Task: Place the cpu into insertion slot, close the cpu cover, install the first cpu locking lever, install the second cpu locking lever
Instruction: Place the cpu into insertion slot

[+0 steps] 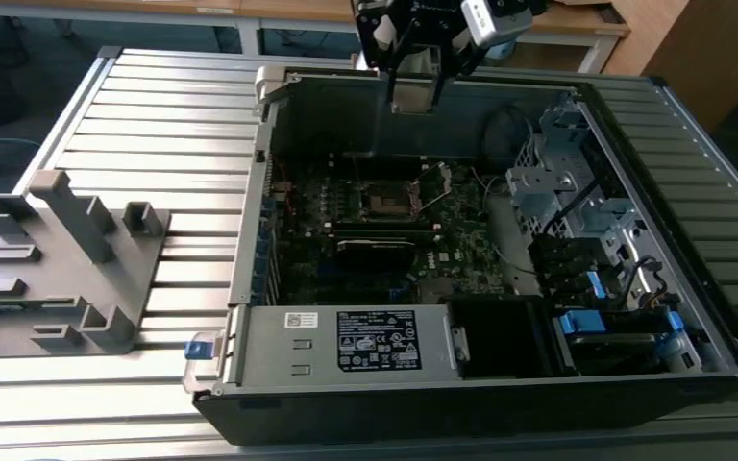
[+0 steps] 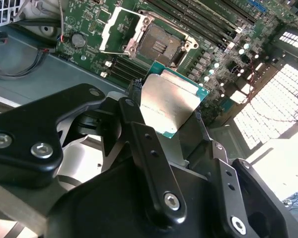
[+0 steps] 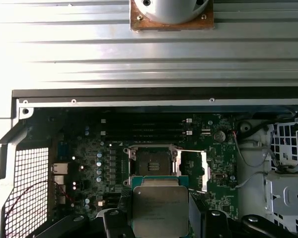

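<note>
Gripper [image 1: 417, 96] hung high over far wall of computer case [image 1: 247, 288], clamped on cpu [image 2: 169, 101] by opposite edges, chip carried flat. Motherboard [image 1: 465, 226] exposed below. Insertion slot [image 3: 152, 162] seen bare, cpu cover [image 3: 204, 171] flipped open beside it. Slot judged well below gripper, slightly nearer.

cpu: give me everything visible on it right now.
The cpu is a small, flat, square chip. It has a dull silver-grey metal lid on a green board, which shows as a thin rim around the lid. The end effector is shut on it, with black fingers on two opposite edges and the lid facing the wrist cameras. The chip is held in the air above the motherboard and is not yet seated in the open insertion slot.
</note>
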